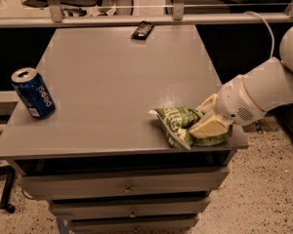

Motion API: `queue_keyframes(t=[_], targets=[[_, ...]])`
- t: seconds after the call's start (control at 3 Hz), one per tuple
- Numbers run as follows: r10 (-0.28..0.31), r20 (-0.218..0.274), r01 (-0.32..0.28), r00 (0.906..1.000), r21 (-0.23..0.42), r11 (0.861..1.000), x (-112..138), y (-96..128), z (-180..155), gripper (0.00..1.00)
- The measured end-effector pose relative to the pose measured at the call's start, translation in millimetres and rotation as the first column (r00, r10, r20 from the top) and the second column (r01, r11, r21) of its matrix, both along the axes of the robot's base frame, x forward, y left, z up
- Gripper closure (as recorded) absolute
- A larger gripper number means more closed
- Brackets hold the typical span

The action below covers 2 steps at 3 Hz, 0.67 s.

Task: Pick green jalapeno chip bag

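Pincer point(198, 120) clamped on green jalapeno chip bag point(173, 119), fingers point(210, 127) covering its right half.

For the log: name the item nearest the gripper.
Green jalapeno chip bag, in the gripper by the front edge; blue can and dark wrapper sit far off.

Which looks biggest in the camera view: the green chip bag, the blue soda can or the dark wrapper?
1. green chip bag, gripper clamped on its right side
2. blue soda can
3. dark wrapper, but it lies farthest from the camera, so its real size is unsure
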<state>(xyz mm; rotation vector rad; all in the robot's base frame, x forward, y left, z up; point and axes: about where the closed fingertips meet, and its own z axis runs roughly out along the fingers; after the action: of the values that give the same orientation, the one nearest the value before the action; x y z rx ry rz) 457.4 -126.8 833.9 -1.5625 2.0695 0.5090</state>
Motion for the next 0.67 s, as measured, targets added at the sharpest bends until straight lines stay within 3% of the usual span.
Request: queue_keyframes(t=[0.33, 0.67], targets=[[-0.022, 0.01, 0.022, 0.9997, 0.044, 0.999, 6.1, -1.2, 25.4, 1.0], [-0.068, 0.052, 0.06, 0.9963, 0.14, 0.988, 13.1, -8.4, 74.9, 1.0]])
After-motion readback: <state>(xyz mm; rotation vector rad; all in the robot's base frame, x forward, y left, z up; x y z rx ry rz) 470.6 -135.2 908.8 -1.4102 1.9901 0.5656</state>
